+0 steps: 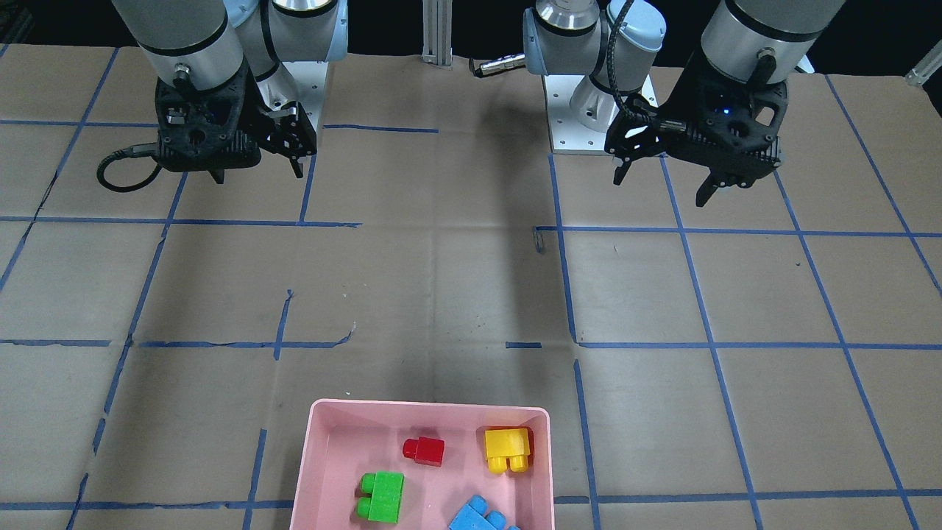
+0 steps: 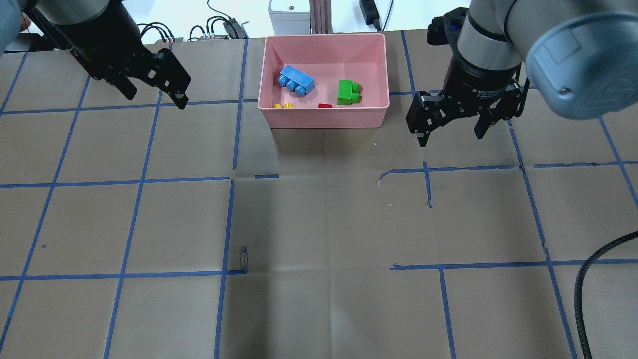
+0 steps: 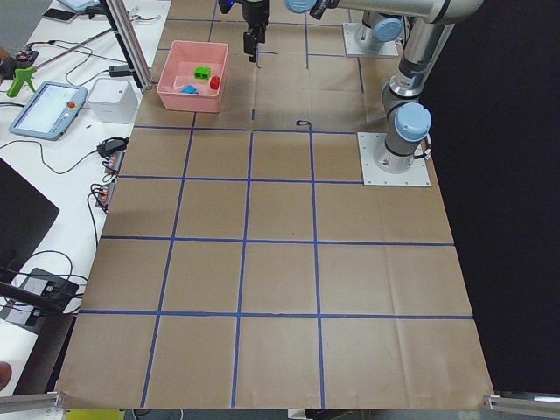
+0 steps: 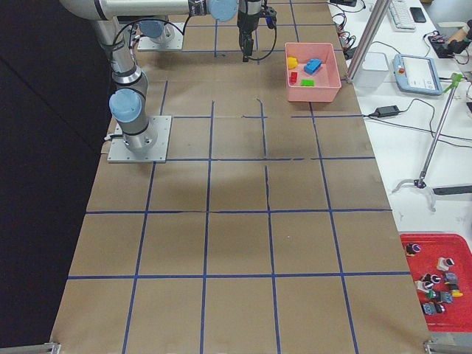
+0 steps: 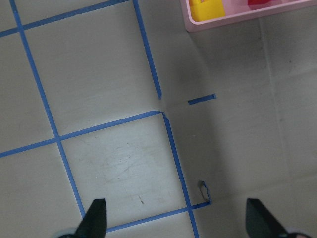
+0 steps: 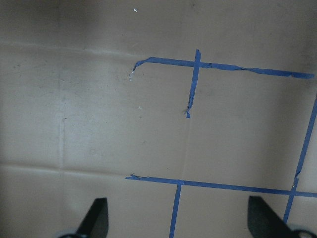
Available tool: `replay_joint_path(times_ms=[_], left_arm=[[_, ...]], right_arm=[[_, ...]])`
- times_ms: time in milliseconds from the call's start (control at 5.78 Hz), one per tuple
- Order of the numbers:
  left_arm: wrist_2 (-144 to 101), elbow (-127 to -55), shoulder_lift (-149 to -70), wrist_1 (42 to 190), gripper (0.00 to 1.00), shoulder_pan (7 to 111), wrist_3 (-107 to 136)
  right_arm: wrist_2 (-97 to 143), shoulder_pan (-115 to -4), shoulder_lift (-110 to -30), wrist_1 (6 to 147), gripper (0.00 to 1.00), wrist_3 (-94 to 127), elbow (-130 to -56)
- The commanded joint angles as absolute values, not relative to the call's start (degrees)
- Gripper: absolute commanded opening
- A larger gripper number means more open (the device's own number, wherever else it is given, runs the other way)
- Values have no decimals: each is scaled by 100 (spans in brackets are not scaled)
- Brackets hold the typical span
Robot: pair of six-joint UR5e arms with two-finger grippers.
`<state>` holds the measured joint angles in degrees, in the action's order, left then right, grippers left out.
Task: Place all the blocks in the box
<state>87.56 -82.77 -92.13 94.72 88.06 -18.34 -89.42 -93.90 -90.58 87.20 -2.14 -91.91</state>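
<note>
Pink shallow plastic tray (image 1: 353,442) holds green two-stud brick (image 1: 383,497), blue three-stud brick (image 1: 478,515), red one-stud brick (image 1: 424,450), yellow two-stud brick (image 1: 508,449). Left pincer (image 1: 661,190), right pincer (image 1: 257,175): both spread, empty.

No text can be read for certain. A short line of white print runs across the black collar (image 2: 478,91) above the right end effector (image 2: 451,138), too small and blurred to make out. The tablet (image 3: 48,109) beside the counter shows only illegible marks.
</note>
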Motion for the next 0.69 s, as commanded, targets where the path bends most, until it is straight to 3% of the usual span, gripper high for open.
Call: replay_joint_path(times_ms=[0,519], left_arm=[[8693,-8358,-9176,9247,100,8807,-1776],[8911,-8367,-9097,9176,100,8719,-809]], right_arm=[[-8921,-9360,-9070,8701,100,-211,-9185],[-8938,-9369,-9079,8701,100,-202,-9185]])
